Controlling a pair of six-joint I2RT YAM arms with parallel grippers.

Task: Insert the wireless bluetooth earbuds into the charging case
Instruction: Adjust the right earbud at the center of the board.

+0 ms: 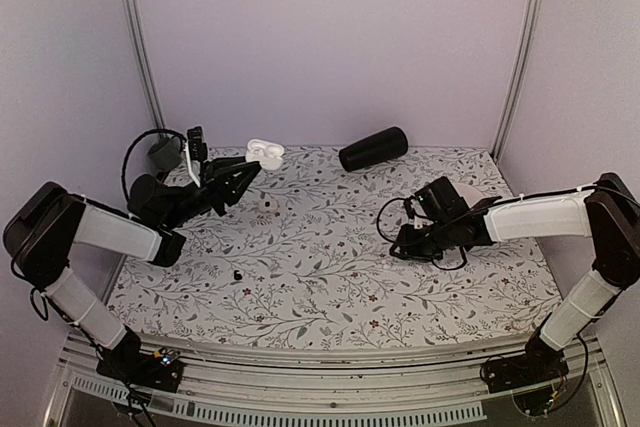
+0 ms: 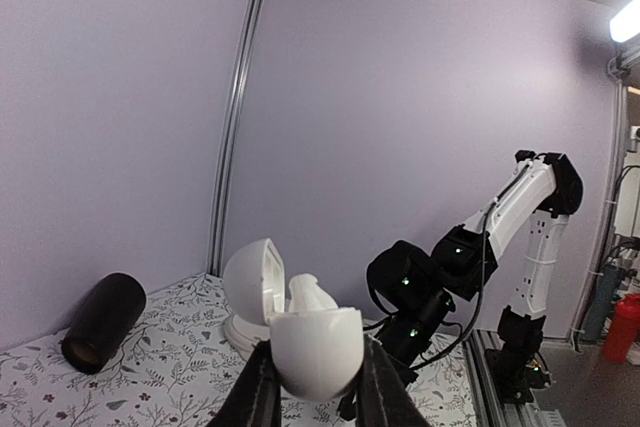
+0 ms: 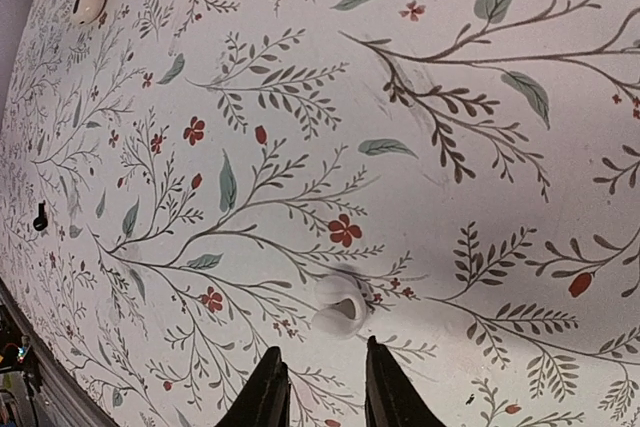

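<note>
Left wrist: left gripper (image 2: 320,392) squeezes the open case (image 2: 315,347).
Right wrist only: earbud (image 3: 338,305) low middle, just above the part-open right gripper (image 3: 318,372).

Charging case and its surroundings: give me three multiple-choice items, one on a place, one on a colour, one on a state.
1. Where is the charging case?
A) flat on the table
B) in the left pincer
C) in the right pincer

2. What colour is the cylinder lying at the back?
A) white
B) red
C) black

3. How is the case's lid?
A) shut
B) open
C) off and lying on the table

Key:
1 B, the left pincer clamps the case by its sides, above the table.
2 C, it is plainly black in both the top and left wrist views.
3 B, the lid stands swung back, with one earbud showing inside.
</note>
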